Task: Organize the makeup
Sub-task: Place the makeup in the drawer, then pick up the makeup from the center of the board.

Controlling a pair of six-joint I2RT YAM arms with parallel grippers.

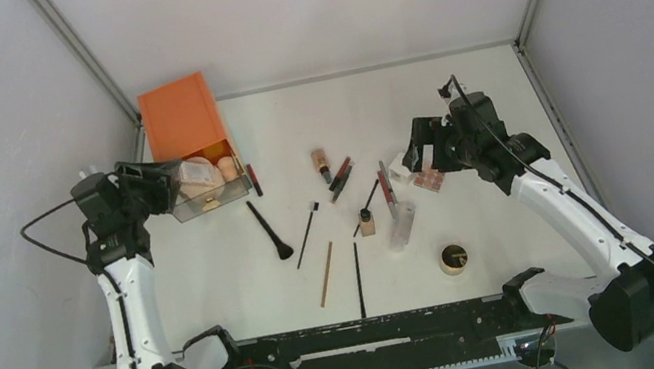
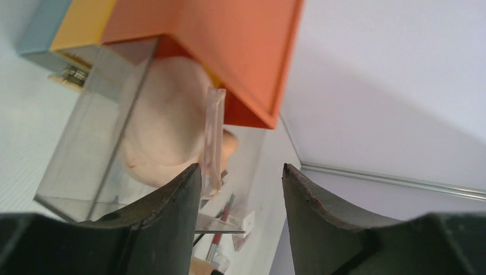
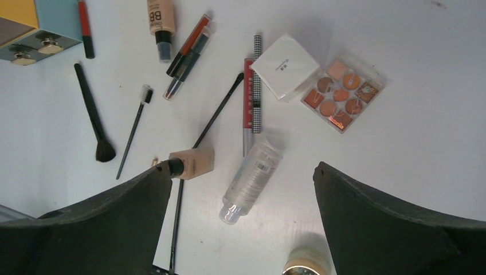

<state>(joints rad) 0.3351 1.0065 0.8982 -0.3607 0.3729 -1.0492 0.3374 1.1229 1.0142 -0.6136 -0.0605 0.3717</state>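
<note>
The makeup lies scattered mid-table: a black brush [image 1: 270, 230], a spoolie [image 1: 307, 234], a wooden pencil [image 1: 327, 274], a black pencil [image 1: 359, 278], a clear tube [image 1: 402, 227], a reddish-pan palette [image 1: 429, 180] and a tan jar [image 1: 454, 259]. My right gripper [image 1: 422, 156] is open and empty, held above the table. In the right wrist view it [image 3: 242, 172] frames the clear tube [image 3: 251, 175], with the palette [image 3: 343, 93] beyond. My left gripper [image 1: 169, 184] is open at the left side of the pulled-out clear drawer [image 1: 202, 191]. In the left wrist view it [image 2: 240, 169] is empty beside the drawer's clear wall [image 2: 213, 137].
The orange drawer box [image 1: 179, 117] stands at the back left; its open drawer holds pale round items [image 2: 166, 126]. A white square box [image 3: 285, 59], a foundation bottle [image 3: 192, 163], a BB tube [image 3: 160, 20] and red pencils [image 3: 247, 97] lie among the makeup. Grey walls enclose the table.
</note>
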